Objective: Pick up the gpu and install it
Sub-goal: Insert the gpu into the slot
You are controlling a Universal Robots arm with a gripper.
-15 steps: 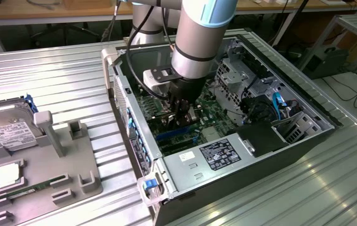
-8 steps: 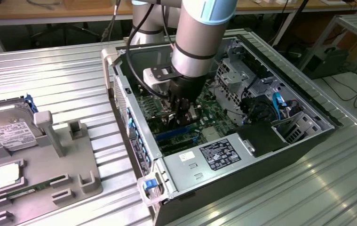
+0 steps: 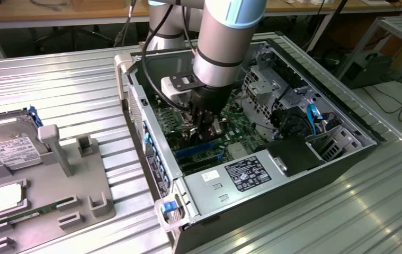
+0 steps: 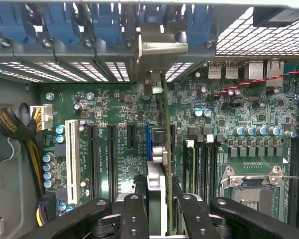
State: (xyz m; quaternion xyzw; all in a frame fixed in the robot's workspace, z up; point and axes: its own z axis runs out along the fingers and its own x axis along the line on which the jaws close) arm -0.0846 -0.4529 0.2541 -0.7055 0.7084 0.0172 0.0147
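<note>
Install step in hand: jaws pinching gpu [image 4: 157,169] edge-on, upright over motherboard [image 4: 114,104] inside case [image 3: 271,206], bracket [image 4: 159,47] near rear wall. Seating likely needs card edge square to board, straight push.

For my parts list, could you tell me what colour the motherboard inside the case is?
The motherboard is green, clearest in the wrist view.
</note>
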